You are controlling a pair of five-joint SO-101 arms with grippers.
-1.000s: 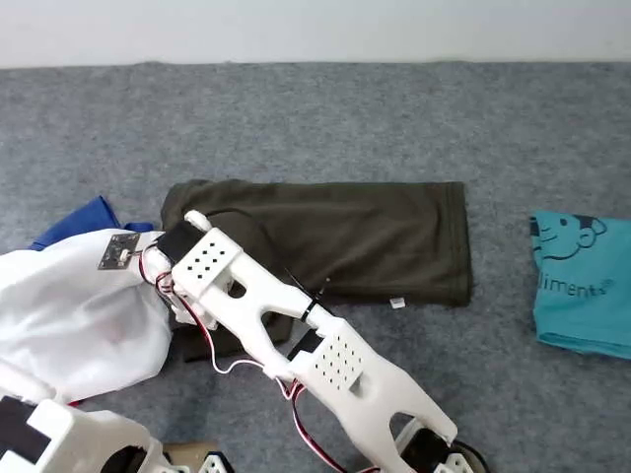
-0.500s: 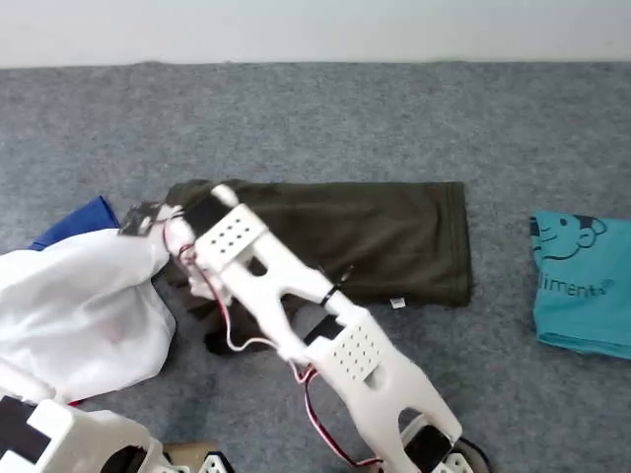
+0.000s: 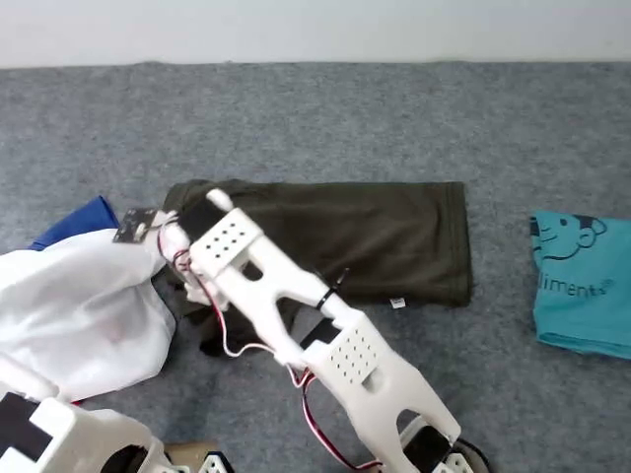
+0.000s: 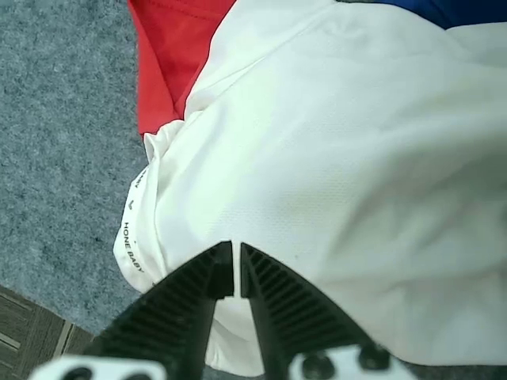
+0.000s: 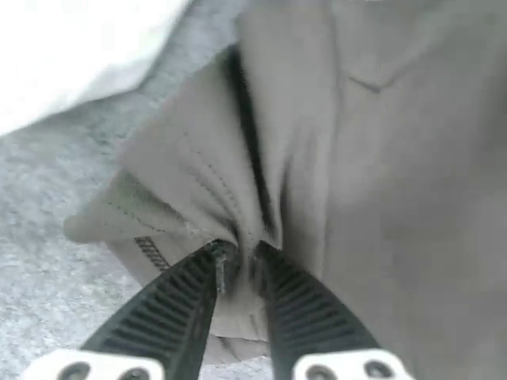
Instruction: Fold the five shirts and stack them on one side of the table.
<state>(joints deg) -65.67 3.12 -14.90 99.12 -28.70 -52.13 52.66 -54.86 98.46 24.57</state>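
Observation:
A dark olive shirt [image 3: 375, 236] lies flat across the middle of the grey table. My right gripper [image 3: 175, 239] is at its near left corner, shut on a pinched fold of the olive shirt [image 5: 380, 158], the cloth bunched between the fingertips [image 5: 207, 273]. To the left sits a rumpled white shirt [image 3: 79, 305]. My left gripper [image 4: 236, 265] hangs over the white shirt [image 4: 333, 158] with its fingers together and no cloth visibly between them. A red shirt [image 4: 162, 55] and a blue shirt [image 4: 467, 9] lie under the white one. A folded teal shirt [image 3: 582, 286] rests at the right edge.
The blue shirt [image 3: 84, 222] pokes out behind the white pile. The right arm [image 3: 345, 365] crosses the near middle of the table, and the left arm's base [image 3: 59, 434] fills the near left corner. Bare grey table [image 3: 345, 118] stretches along the far side.
My right gripper has drawn the olive shirt's corner away from the near edge and slightly right, then eased back a little. The white shirt stayed where it was.

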